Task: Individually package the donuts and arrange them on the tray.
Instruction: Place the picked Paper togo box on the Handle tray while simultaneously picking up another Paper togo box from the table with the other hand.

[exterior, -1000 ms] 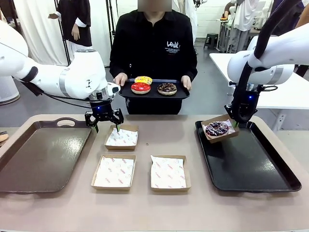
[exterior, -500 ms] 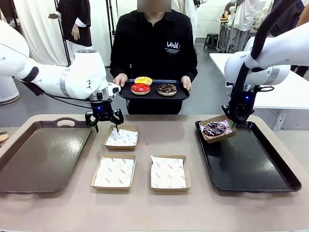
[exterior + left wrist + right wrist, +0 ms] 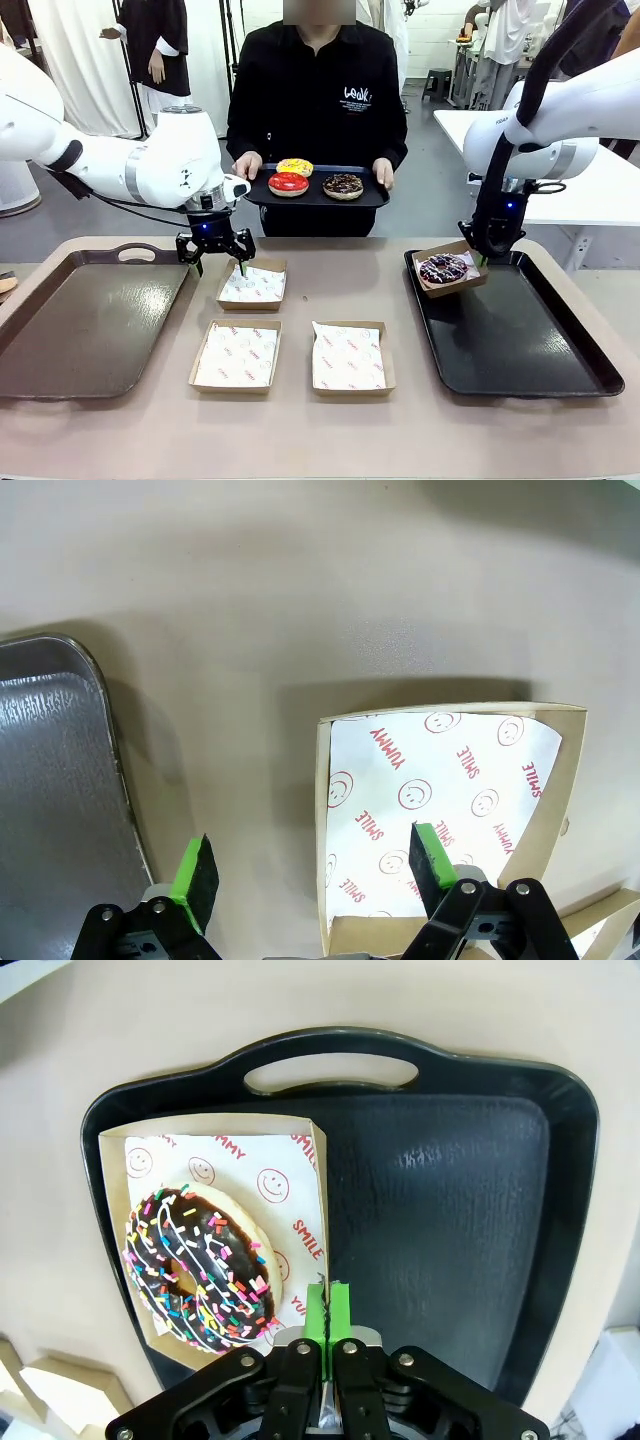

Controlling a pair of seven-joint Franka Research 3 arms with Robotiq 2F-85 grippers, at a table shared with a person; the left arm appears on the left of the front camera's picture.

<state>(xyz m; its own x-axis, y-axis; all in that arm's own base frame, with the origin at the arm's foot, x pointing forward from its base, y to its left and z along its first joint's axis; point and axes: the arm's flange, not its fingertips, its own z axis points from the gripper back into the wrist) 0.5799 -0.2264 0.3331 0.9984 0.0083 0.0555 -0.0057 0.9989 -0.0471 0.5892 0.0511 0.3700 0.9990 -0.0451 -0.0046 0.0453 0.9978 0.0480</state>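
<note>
Front view: right gripper (image 3: 487,256), jaws pinched shut on the wall of a cardboard box (image 3: 462,283), holds it tilted over the far left corner of the black tray (image 3: 530,350); inside the box lies the sprinkled donut (image 3: 446,267), dark purple-brown. Right wrist view: green pads (image 3: 317,1312) meet on the box's edge, just beside that donut. Left gripper (image 3: 218,262), jaws wide and holding nothing, hovers at the far edge of an empty box (image 3: 252,284); one finger over its printed paper, the other outside. Person (image 3: 318,90) at the far side holds a small tray (image 3: 315,199) bearing the yellow donut (image 3: 295,166), red donut (image 3: 288,183) and chocolate donut (image 3: 343,185).
</note>
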